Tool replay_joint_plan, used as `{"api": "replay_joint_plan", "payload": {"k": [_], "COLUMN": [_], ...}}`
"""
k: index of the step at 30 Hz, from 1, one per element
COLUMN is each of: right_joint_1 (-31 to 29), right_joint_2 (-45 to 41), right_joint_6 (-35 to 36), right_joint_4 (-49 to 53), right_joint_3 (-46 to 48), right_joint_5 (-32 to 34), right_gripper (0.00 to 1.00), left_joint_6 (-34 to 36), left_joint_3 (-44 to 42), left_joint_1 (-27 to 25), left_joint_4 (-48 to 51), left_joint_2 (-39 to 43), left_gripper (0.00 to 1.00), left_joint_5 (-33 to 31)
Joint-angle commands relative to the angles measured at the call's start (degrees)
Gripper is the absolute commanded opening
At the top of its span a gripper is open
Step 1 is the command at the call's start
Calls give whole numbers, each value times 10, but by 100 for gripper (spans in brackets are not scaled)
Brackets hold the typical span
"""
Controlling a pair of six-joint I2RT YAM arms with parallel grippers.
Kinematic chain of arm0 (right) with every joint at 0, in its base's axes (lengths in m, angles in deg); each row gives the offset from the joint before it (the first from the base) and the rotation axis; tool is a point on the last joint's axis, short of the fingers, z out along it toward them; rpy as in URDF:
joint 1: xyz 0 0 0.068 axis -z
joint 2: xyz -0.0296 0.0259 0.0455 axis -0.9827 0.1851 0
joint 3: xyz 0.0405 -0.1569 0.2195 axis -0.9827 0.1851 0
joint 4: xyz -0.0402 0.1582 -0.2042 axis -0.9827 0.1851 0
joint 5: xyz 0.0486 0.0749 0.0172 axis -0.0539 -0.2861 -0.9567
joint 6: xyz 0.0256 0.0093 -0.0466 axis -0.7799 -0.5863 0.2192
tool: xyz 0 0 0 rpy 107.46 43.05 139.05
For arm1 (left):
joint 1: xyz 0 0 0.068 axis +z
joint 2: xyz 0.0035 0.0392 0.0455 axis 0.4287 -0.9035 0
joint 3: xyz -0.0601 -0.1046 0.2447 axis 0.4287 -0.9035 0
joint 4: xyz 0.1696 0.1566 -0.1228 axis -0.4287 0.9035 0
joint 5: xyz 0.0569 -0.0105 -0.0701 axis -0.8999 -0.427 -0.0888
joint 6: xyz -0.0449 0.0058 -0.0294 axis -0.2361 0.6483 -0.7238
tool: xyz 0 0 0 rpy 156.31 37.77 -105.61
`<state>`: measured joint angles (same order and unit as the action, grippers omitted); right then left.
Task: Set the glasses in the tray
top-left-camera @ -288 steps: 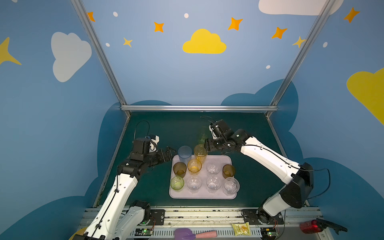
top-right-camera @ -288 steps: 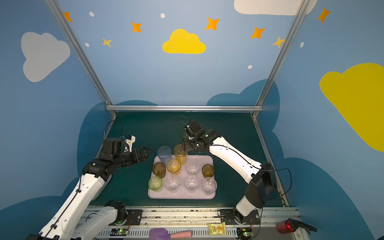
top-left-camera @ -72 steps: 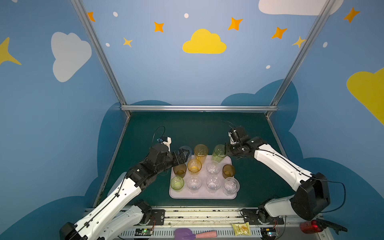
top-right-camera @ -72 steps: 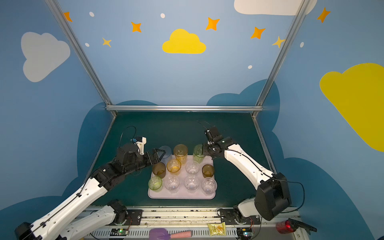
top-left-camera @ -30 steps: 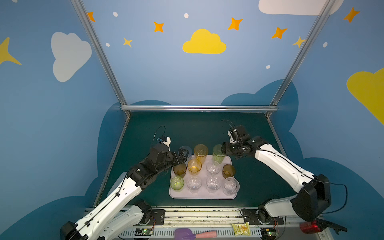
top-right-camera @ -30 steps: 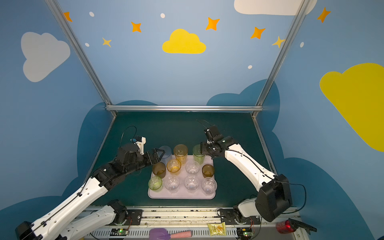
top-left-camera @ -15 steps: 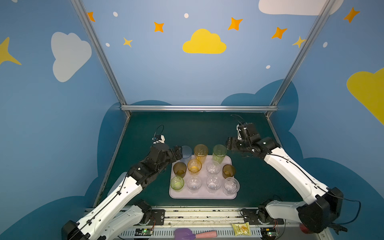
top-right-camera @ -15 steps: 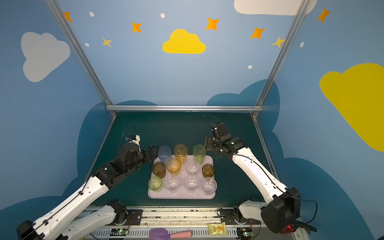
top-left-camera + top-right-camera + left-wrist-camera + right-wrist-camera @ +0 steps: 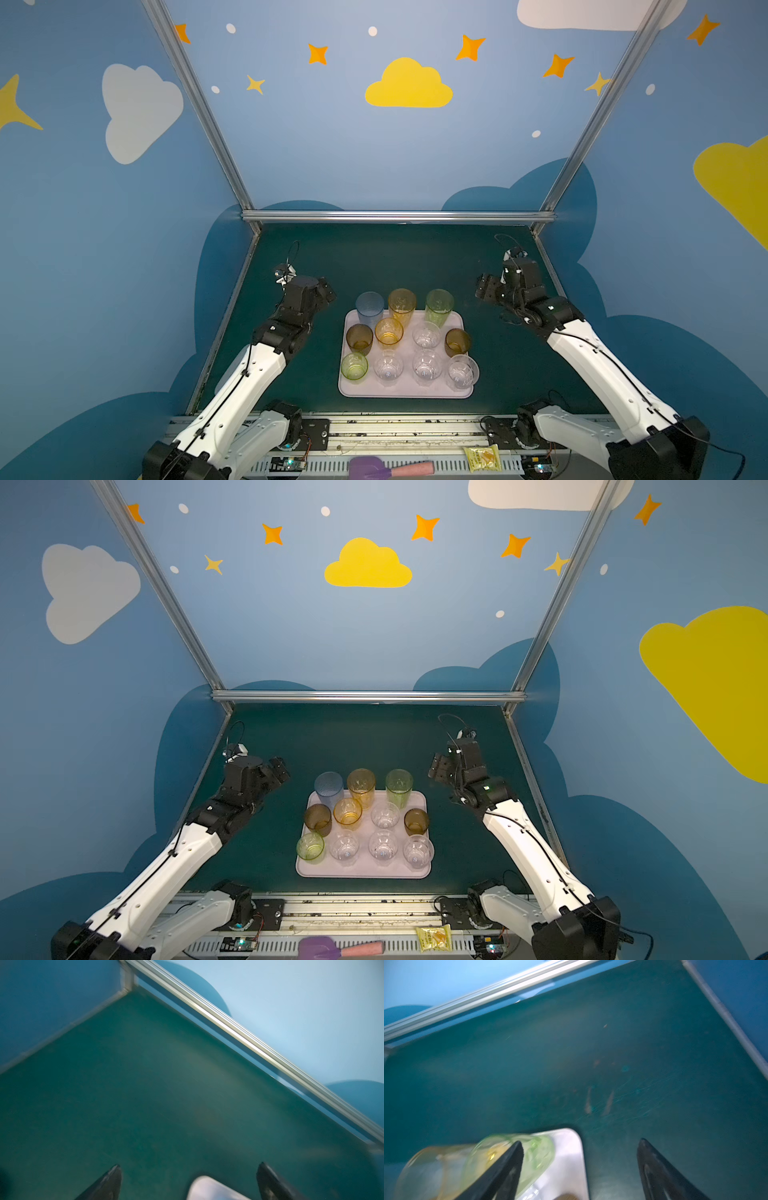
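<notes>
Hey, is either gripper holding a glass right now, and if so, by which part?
Nothing is held. The left gripper and right gripper are both open and empty, clear of the glasses in the tray.

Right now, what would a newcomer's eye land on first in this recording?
First, the pale pink tray in the middle of the green table, packed with eleven upright glasses. The tall blue glass, tall yellow glass and tall green glass line its far edge. Next, the left pincer and right pincer, both open and empty, flank that far row without touching it.
</notes>
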<state>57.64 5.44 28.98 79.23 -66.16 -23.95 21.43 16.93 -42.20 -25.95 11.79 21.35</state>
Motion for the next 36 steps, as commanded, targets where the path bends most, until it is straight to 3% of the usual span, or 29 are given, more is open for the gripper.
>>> {"api": "replay_joint_plan", "payload": {"k": [1, 9, 12, 17, 22, 25, 29, 36], "right_joint_1": [16, 56, 76, 120, 141, 148, 166, 189], "right_joint_2": [-26, -91, -97, -76, -32, 8, 52, 46], "right_joint_6": [19, 63, 78, 79, 83, 88, 81, 127], "right_joint_4": [-72, -274, -322, -373, -453, -500, -517, -584], "right_joint_3": [31, 176, 218, 255, 285, 299, 295, 335], "right_joint_5": [76, 116, 120, 96, 92, 94, 63, 31], "right_gripper": [85, 85, 85, 85, 85, 85, 85, 85], "left_joint_6": [38, 139, 158, 213, 271, 310, 312, 305], "left_joint_3": [-24, -75, -74, -94, -99, -142, -179, -169], "left_joint_1": [13, 55, 84, 96, 97, 101, 114, 127], "left_joint_4": [-55, -248, -286, -378, -388, -450, -533, -557], "left_joint_2": [-26, -139, -173, -198, -194, -189, -220, -286], "left_gripper": [100, 100, 100, 100, 100, 100, 100, 100], "left_joint_5": [-100, -94, -53, -44, -19, -16, 14, 38]}}
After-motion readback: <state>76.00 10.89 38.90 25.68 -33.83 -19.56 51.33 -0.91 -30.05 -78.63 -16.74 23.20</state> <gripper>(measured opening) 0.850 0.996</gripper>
